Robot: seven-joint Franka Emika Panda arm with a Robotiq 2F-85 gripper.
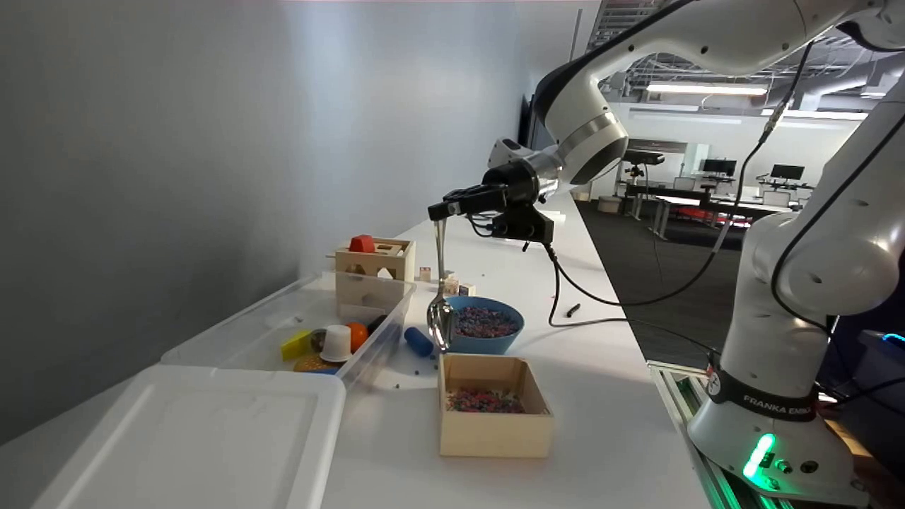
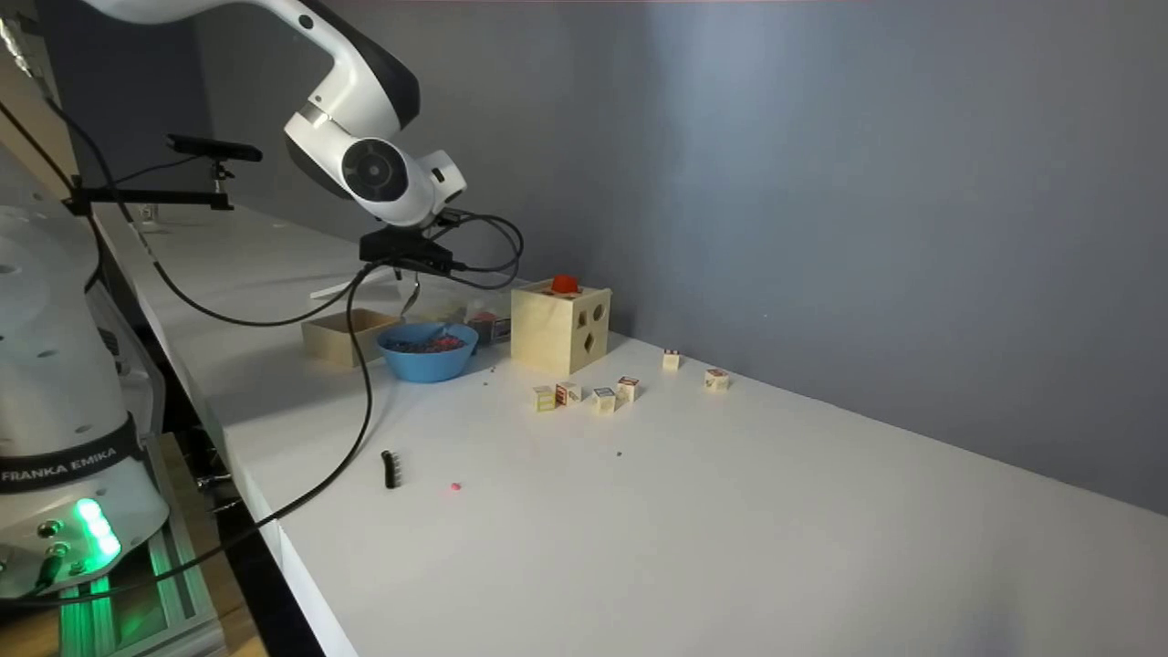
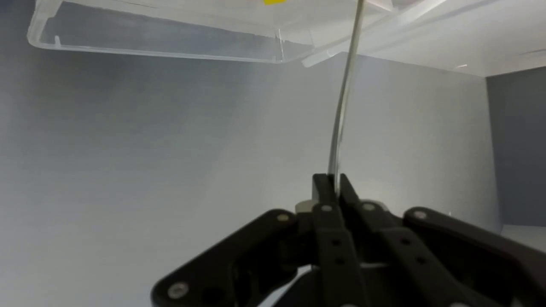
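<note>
- Table (image 2: 821, 511), long, white and smooth, runs beside a plain grey wall (image 2: 867, 228) with a soft sheen.
- Past the table's edge, in an exterior view, an office (image 1: 728, 145) spreads out: dark floor (image 1: 626, 244), desks (image 1: 664, 191), two monitors (image 1: 787, 172), and strip lights (image 1: 707, 89) under exposed ducts (image 1: 834, 86).
- White arm (image 1: 714, 32) stands at the table's side, its base (image 1: 778, 445) lit green; a black cable (image 2: 369, 388) runs from it across the tabletop.
- Gripper (image 3: 334, 179) is closed tight, its black fingers pinching a spoon (image 1: 440, 324) by the thin handle.
- The spoon hangs head-down just beside the blue bowl (image 1: 495, 344) and near a corner of the wooden box (image 1: 495, 435) (whether it is directly above either, I cannot tell).
- Bowl and box stand near each other, each holding small bits (image 1: 486, 323) in red, blue and dark tones; a few stray ones dot the table.
- By the wall is a clear tub (image 1: 385, 343) of toys (image 1: 358, 335), with a white lid (image 1: 205, 431) at its end.
- Beyond the tub, a wooden cube (image 2: 540, 328) carries a red piece (image 2: 565, 284) on top.
- Small letter blocks (image 2: 604, 400) lie scattered near the cube.
</note>
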